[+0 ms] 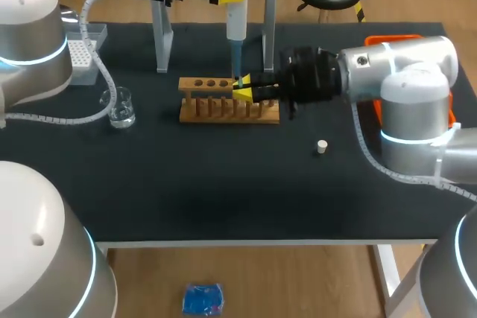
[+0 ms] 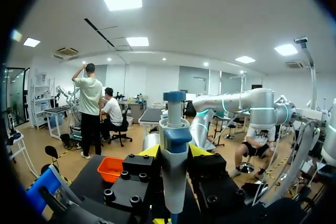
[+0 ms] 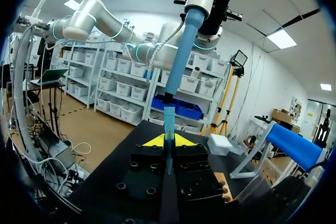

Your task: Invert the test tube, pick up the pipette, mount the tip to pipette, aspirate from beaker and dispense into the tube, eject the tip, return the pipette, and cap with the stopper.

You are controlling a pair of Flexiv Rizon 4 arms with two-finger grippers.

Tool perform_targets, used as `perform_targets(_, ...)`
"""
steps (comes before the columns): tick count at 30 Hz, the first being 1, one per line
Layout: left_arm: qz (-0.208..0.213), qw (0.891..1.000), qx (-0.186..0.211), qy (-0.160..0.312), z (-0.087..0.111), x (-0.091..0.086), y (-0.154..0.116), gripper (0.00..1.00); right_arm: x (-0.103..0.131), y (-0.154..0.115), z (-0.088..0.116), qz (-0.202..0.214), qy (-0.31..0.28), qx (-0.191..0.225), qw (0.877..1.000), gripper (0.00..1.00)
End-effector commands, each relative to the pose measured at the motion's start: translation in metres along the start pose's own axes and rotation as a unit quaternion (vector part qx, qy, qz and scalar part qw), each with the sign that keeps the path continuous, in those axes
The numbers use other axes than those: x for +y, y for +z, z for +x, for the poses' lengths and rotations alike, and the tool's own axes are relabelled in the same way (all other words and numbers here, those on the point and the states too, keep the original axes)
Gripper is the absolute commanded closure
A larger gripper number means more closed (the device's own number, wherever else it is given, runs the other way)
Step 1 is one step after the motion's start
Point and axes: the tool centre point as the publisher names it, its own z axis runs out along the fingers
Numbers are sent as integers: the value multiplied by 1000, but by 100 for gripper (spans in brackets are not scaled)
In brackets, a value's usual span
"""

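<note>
Both closed — left jaws on pipette [image 1: 237,13] | right jaws on tip [image 3: 169,124] | black table [image 1: 186,184]

Nothing legible from here: no lettering, number or sign reads on the pipette [image 1: 236,13], the tip [image 3: 169,116] beneath its nozzle, or around them.

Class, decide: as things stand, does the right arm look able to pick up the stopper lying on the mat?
Probably not yet. The stopper lies in the open with nothing around it, but the right arm's fingers are shut on the pipette tip.
</note>
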Motion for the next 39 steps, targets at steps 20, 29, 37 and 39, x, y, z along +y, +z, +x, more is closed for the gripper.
perform_targets(20, -1, 1000, 1, 0, 0, -1, -1, 100, 1, 1, 1, 1, 1, 7, 1000, 100)
perform_targets(29, -1, 1000, 1, 0, 0, -1, -1, 100, 6, -2, 7, -11, -3, 13, 1000, 100)
perform_targets(37, -1, 1000, 1, 0, 0, -1, -1, 100, 9, -4, 11, -21, 12, 15, 1000, 100)
perform_targets(39, -1, 1000, 1, 0, 0, -1, -1, 100, 11, -4, 12, -28, 25, 17, 999, 100)
